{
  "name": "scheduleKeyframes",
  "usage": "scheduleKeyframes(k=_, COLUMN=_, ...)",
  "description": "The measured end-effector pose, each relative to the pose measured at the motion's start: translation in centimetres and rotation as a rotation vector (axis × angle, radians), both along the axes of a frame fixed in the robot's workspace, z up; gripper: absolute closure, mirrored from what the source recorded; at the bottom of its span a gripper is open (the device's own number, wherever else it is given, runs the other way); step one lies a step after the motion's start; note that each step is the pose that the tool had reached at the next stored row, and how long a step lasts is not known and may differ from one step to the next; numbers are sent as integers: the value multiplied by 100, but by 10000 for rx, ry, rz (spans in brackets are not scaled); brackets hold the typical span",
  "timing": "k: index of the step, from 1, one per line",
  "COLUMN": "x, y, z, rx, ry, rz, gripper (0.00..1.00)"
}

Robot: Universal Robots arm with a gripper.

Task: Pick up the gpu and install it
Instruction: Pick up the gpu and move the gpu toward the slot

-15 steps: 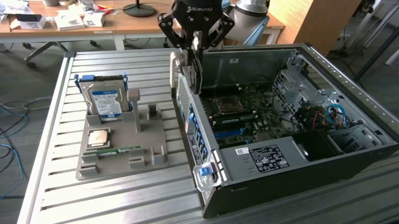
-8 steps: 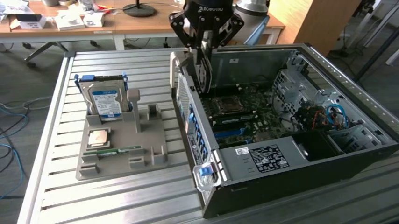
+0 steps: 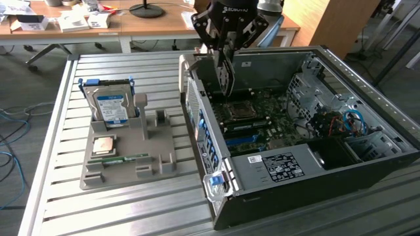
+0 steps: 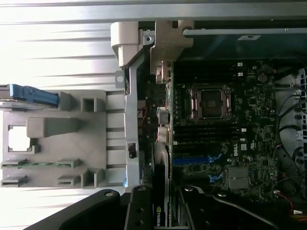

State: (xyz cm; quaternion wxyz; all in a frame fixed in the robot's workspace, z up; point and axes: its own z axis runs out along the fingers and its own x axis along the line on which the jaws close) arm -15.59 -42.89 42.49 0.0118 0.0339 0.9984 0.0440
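One gpu, clamped between the closed pincer, hanging upright inside the open computer case. Low end near the processor socket, close beside the case's rear wall. Height over the motherboard hard to judge. From the wrist, visible as a thin dark strip running down along the board's rear side. Not seated in any slot, by the look of it.

Main hazards, as a judgement:
- Catching a corner on the rear wall or its frame.
- Landing the contact edge beside a slot rather than in it.
- Pressing down crooked and stressing card or board.
- Knocking the socket's latch on the way.

Likely causes: a slight tilt in the grip, a small sideways offset, or the card's own body hiding the spot beneath it. Cannot tell whether its edge lines up with the blue slots.

Room for moving:
- Tight toward the rear wall, with hardly any gap.
- Freer over the middle of the board and open overhead.
- Cables well apart, toward the exterior view's right.

Outside the case, a grey holder carrying a hard drive on the slatted table, well apart from the card.
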Motion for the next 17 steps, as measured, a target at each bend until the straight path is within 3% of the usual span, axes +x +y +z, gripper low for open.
scheduleKeyframes(k=17, x=433, y=0, z=1, rx=237, ry=1, rz=3, gripper=74)
